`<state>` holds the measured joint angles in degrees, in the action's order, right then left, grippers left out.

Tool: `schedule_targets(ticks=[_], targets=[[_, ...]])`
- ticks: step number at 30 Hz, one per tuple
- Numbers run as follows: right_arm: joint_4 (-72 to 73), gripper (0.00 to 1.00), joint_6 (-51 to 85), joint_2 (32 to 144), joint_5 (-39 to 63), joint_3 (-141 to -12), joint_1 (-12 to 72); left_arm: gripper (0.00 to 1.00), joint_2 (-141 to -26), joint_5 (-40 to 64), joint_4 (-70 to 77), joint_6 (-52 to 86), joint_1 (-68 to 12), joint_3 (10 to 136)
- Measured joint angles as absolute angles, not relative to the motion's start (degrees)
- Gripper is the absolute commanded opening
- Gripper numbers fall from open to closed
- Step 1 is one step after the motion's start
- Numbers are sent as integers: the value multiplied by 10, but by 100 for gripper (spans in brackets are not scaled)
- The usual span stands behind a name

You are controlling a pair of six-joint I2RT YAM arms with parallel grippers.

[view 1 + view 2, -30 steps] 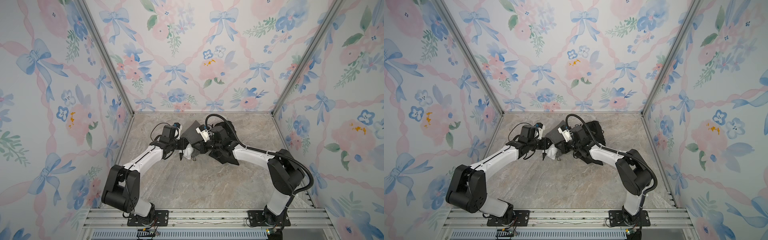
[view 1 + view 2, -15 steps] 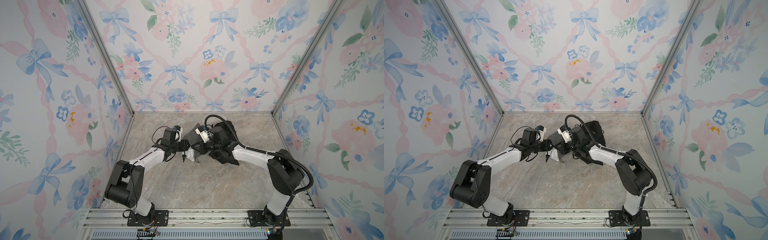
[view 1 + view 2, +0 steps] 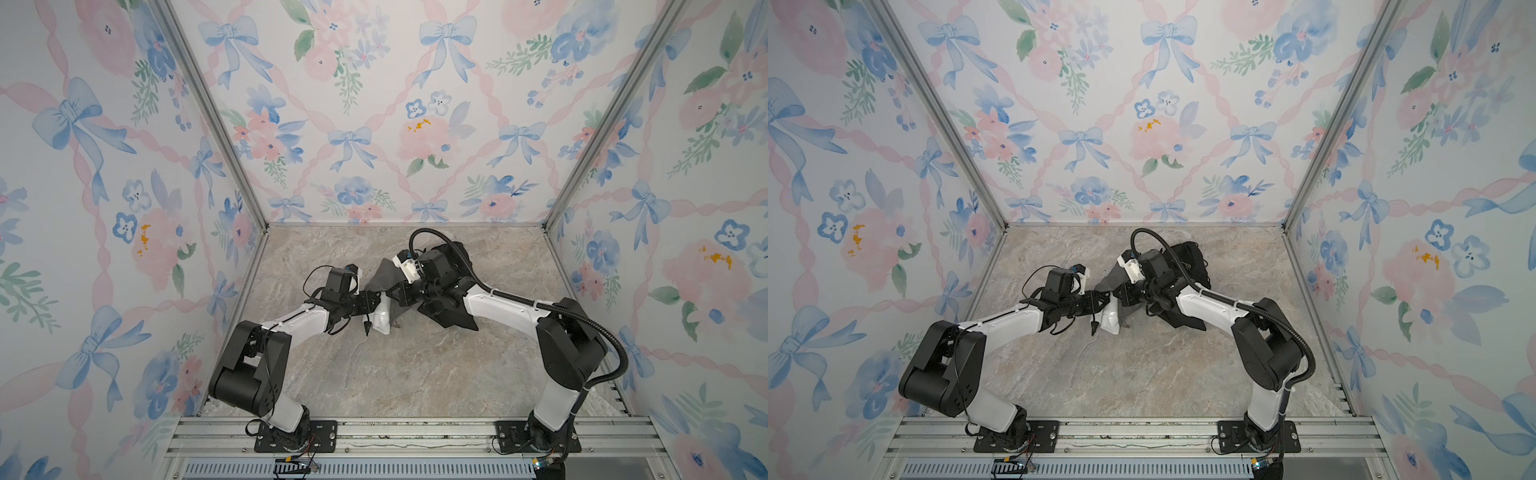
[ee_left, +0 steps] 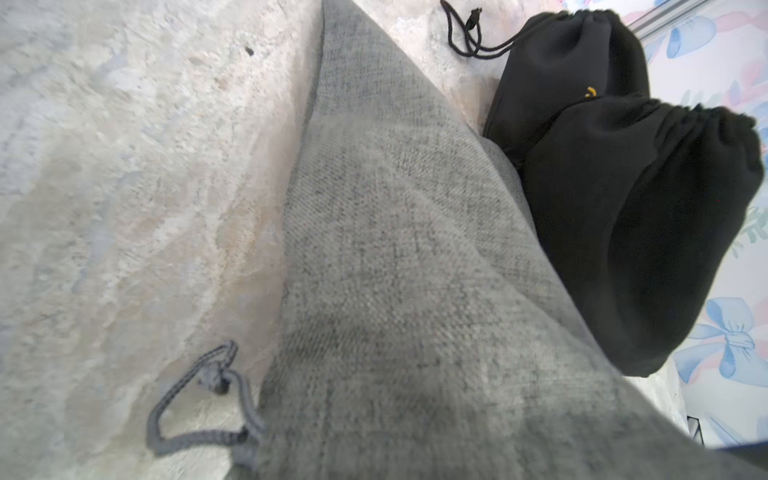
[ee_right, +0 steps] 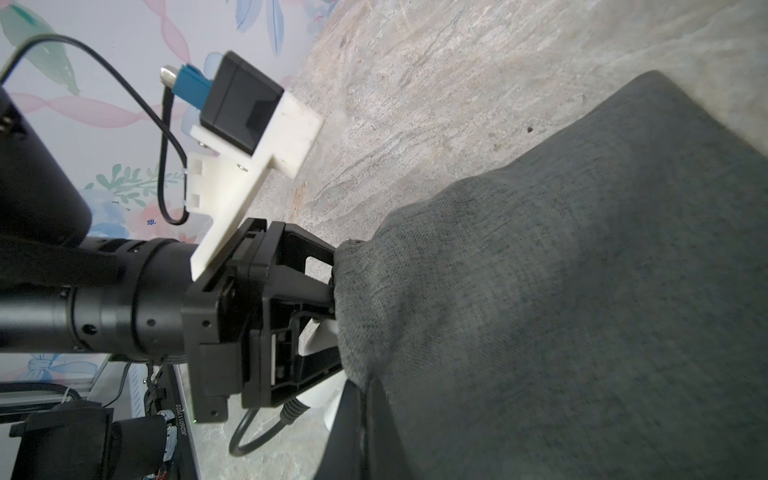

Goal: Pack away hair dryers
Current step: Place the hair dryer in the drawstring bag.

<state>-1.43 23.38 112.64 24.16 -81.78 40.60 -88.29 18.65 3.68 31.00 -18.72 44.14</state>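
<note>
A white hair dryer [image 3: 382,322] [image 3: 1111,322] hangs tilted from my left gripper [image 3: 376,300] [image 3: 1100,300], which is shut on its upper part. That end is pushed into the mouth of a grey drawstring pouch [image 3: 384,276] [image 3: 1106,280] [image 4: 395,249] [image 5: 561,270]. In the right wrist view the left gripper [image 5: 332,307] reaches under the grey cloth with a bit of white dryer [image 5: 320,345] between its fingers. My right gripper [image 3: 390,293] [image 5: 368,415] is shut on the pouch's rim, holding it up. Cloth covers the left wrist view, hiding that gripper's jaws.
Two filled black drawstring pouches [image 4: 582,104] [image 4: 665,228] lie just to the right of the grey one, under my right arm [image 3: 453,257] [image 3: 451,311]. The dryer's dark cord [image 5: 257,436] and plug [image 3: 366,328] dangle onto the marble floor. Patterned walls close three sides.
My left arm has moved down, carrying the white dryer lower at the pouch mouth. The right gripper has kept its hold on the rim in about the same place.
</note>
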Motion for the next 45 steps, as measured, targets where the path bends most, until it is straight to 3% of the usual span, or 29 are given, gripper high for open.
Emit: schedule_targets(ticks=[15, 20, 37, 45], targets=[[-82, 1, 305, 1161, 242, -898, 406, 72, -849, 175, 51, 323, -188, 410], [-90, 1, 307, 1162, 241, -899, 406, 77, -837, 174, 53, 322, -188, 403], [-88, 1, 329, 1162, 253, -901, 390, 76, -737, 139, 57, 332, -186, 344], [-75, 1, 353, 1162, 273, -903, 374, 69, -718, 102, 57, 341, -182, 330]])
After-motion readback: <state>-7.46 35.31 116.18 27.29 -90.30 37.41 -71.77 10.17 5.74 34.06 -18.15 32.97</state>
